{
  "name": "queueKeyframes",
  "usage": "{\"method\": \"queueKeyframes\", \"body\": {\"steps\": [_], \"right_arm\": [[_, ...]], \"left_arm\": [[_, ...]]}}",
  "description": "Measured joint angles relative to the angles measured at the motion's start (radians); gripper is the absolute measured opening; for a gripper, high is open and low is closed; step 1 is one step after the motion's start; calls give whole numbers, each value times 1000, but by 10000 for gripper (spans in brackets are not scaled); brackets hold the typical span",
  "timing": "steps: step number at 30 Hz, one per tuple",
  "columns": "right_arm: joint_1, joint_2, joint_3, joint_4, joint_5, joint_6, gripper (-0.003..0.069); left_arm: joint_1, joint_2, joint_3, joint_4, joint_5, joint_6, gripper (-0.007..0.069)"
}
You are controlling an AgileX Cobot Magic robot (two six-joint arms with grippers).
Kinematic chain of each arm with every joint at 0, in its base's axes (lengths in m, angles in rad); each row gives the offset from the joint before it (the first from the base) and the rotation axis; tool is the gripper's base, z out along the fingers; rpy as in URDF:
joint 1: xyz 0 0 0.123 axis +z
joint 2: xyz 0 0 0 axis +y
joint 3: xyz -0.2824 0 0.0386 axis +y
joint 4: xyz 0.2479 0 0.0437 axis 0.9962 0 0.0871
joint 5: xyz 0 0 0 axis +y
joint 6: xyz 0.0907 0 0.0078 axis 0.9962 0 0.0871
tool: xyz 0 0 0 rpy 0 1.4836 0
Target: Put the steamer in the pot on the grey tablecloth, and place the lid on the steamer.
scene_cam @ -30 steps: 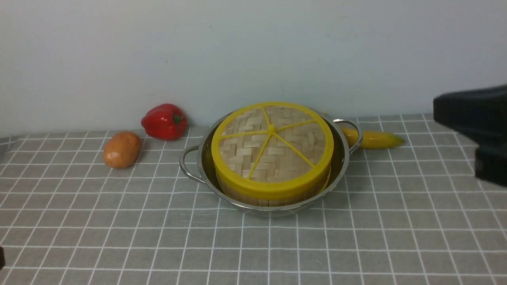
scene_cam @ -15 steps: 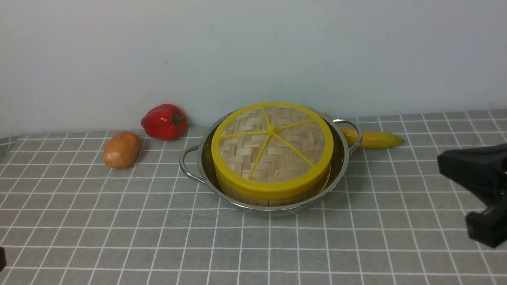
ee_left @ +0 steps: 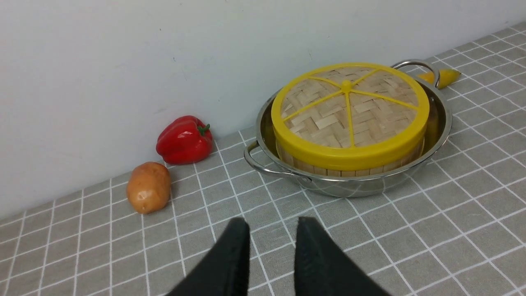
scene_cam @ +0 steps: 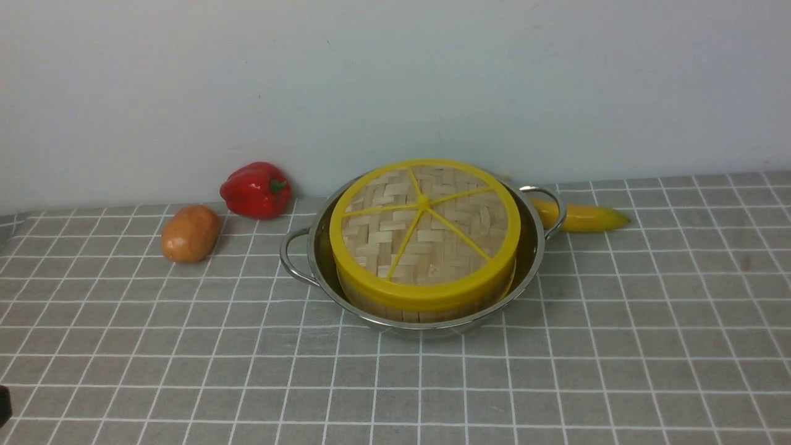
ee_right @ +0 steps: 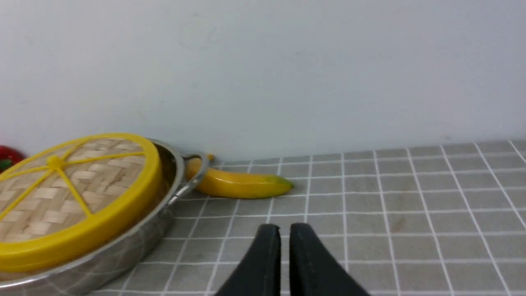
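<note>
The steel pot (scene_cam: 532, 244) stands on the grey tablecloth (scene_cam: 618, 346) near the back wall. The steamer (scene_cam: 395, 309) sits inside it, only its slatted wall showing below the lid (scene_cam: 424, 225), which lies flat on top. Only a sliver of my left gripper shows in the front view, at the lower left edge. In the left wrist view my left gripper (ee_left: 272, 224) is open and empty, hovering over the cloth short of the pot (ee_left: 349, 187). In the right wrist view my right gripper (ee_right: 285, 230) is open by a narrow slit, empty, to the right of the pot (ee_right: 135, 242) and lid (ee_right: 70, 193).
A red pepper (scene_cam: 256, 190) and a potato (scene_cam: 190, 233) lie left of the pot by the wall. A banana (scene_cam: 581, 216) lies behind the pot's right handle. The wall closes off the back.
My right arm has dropped and pulled out of the front view on the right. Pot, steamer and lid have not moved.
</note>
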Motion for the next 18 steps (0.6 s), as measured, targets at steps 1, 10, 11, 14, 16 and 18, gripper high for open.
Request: {"method": "queueKeyframes", "body": {"steps": [1,10,11,14,16,18], "right_arm": [[-11,-27,28,3,-3,4,60],[-53,-221,139,-1,-1,9,90],[-53,-222,139,-1,-1,9,92],[-53,-226,140,-1,1,9,104],[-53,-227,141,-1,1,9,113],[-53,-227,141,-1,2,9,125]], "left_arm": [[0,0,0,0,0,0,161],[0,0,0,0,0,0,176],[0,0,0,0,0,0,177],[0,0,0,0,0,0,181],[0,0,0,0,0,0,183],[0,0,0,0,0,0,190]]}}
